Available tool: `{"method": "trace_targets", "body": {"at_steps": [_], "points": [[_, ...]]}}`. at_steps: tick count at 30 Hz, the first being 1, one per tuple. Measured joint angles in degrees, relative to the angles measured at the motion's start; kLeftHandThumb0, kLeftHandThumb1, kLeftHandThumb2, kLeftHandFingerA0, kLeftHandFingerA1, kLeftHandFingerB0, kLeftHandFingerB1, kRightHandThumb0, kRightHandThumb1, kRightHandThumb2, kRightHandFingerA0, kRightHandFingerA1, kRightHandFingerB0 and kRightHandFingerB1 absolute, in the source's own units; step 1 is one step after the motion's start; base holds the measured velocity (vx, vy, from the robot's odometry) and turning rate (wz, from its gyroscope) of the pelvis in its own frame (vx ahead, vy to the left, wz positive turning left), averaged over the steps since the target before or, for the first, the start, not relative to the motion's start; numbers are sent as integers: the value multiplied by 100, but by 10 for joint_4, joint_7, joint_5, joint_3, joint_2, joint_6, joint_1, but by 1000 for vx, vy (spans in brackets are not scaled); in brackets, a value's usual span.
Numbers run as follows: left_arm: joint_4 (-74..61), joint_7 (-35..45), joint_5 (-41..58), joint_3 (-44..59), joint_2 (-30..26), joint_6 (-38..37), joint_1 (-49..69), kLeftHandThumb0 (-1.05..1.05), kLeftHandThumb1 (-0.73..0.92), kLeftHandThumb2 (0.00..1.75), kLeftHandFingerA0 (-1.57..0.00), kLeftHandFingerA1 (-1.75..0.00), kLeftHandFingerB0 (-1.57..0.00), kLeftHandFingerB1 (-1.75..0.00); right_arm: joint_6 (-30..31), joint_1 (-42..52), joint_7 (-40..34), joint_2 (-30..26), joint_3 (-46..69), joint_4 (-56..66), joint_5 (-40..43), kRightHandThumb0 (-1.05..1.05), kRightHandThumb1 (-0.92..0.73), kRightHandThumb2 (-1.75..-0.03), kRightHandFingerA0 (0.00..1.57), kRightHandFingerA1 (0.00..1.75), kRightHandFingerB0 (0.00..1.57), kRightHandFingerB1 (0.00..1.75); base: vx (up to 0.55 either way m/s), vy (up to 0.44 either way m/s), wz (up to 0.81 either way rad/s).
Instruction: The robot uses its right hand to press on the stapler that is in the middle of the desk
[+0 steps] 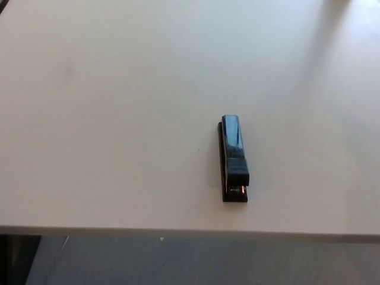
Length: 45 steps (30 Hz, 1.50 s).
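Grey floor (178,264) is showing along the near strip of the head view, below the pale edge of the white tabletop (119,119), which is filling the rest of the picture. Just beyond that near edge, a little right of centre, 1 black stapler (234,159) is lying flat on its base, with nothing touching it. It is probably sitting there so that an arm coming in from the right can reach down onto it without stretching far across the surface. Its long axis is running near to far, almost square to the tabletop's near edge, leaning only slightly left at the far end. The mouth end, with a small glint, is pointing toward the robot; the rounded end is pointing away. Farther back, bare white surface is carrying only soft shadows near the far right corner. Neither hand is showing, so the state of the fingers cannot be told, and the press is not yet begun.
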<state>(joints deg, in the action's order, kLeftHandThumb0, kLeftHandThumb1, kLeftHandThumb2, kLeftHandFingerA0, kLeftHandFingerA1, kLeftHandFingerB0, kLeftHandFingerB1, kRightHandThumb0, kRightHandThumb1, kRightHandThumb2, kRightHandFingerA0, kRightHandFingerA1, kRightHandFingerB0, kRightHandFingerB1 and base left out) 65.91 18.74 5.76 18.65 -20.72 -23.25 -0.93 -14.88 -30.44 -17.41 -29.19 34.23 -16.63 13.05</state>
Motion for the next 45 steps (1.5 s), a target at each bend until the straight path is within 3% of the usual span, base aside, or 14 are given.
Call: {"method": "trace_targets", "body": {"at_steps": [2, 6, 9, 17, 21, 25, 27, 32, 34, 37, 43, 44, 45], "points": [[1, 0, 0, -1, 0, 0, -3, -63, 90, 110, 0, -26, 0, -22, 10, -45, 5, 0, -27, -2, -2, 2, -74, -74, 130, 92, 82, 91, 0, 0, 0], [1, 0, 0, -2, 0, 0, -7, -63, 89, 110, 0, -27, 0, -22, 26, -133, 14, 2, -80, -27, -6, 5, -74, -75, 127, 91, 83, 88, 0, 0, 0], [3, 0, 0, -3, 0, 0, -10, -63, 90, 109, 0, -25, 0, -21, 36, -179, 35, 8, -118, -46, -7, 4, -61, -93, 128, 95, 89, 92, 0, 0, 0], [9, -2, 0, -10, -2, 0, -20, -63, 90, 108, 0, -26, 0, -19, 76, -164, 95, 99, -205, 43, 13, -8, -76, -77, 125, 109, 77, 110, 0, 0, 0], [12, -4, 0, -13, -3, 0, -27, -63, 89, 108, 0, -26, 0, -20, 100, -165, 98, 146, -249, 52, 6, -10, -77, -74, 125, 109, 76, 111, 0, 0, 0], [13, -5, 0, -13, -4, 0, -27, -64, 89, 108, 0, -26, 0, -19, 102, -175, 100, 193, -282, -14, -9, -14, -79, -65, 129, 99, 75, 109, 0, 0, 0], [14, -5, 0, -13, -5, 0, -27, -64, 90, 108, 0, -26, 0, -20, 102, -181, 103, 215, -293, -48, -15, -18, -80, -64, 129, 101, 77, 114, 0, 0, 0], [15, -5, 0, -14, -7, 0, -26, -64, 90, 109, 0, -26, 0, -19, 94, -181, 109, 275, -319, -114, -26, -11, -78, -71, 126, 105, 80, 108, 0, 0, 0], [17, -6, 0, -16, -7, 0, -25, -64, 90, 109, 0, -26, 0, -20, 91, -180, 111, 291, -325, -134, -32, -13, -78, -71, 122, 113, 76, 117, 0, 0, 0], [18, -6, 0, -20, -6, 0, -22, -64, 89, 109, 0, -26, 0, -20, 83, -178, 115, 316, -339, -180, -43, -17, -80, -66, 126, 105, 76, 116, 0, 0, 0], [18, -6, 0, -23, -6, 0, -23, -63, 89, 108, 0, -26, 0, -19, 67, -176, 118, 349, -346, -286, -61, -13, -69, -83, 125, 107, 86, 109, 0, 0, 0], [18, -6, 0, -24, -7, 0, -23, -63, 89, 108, 0, -27, 0, -20, 64, -176, 118, 353, -347, -304, -64, -13, -75, -73, 126, 104, 84, 110, 0, 0, 0], [18, -6, 0, -25, -7, 0, -24, -63, 88, 107, 0, -26, 0, -19, 62, -177, 118, 356, -347, -316, -66, -14, -76, -73, 126, 102, 82, 111, 0, 0, 0]]}}
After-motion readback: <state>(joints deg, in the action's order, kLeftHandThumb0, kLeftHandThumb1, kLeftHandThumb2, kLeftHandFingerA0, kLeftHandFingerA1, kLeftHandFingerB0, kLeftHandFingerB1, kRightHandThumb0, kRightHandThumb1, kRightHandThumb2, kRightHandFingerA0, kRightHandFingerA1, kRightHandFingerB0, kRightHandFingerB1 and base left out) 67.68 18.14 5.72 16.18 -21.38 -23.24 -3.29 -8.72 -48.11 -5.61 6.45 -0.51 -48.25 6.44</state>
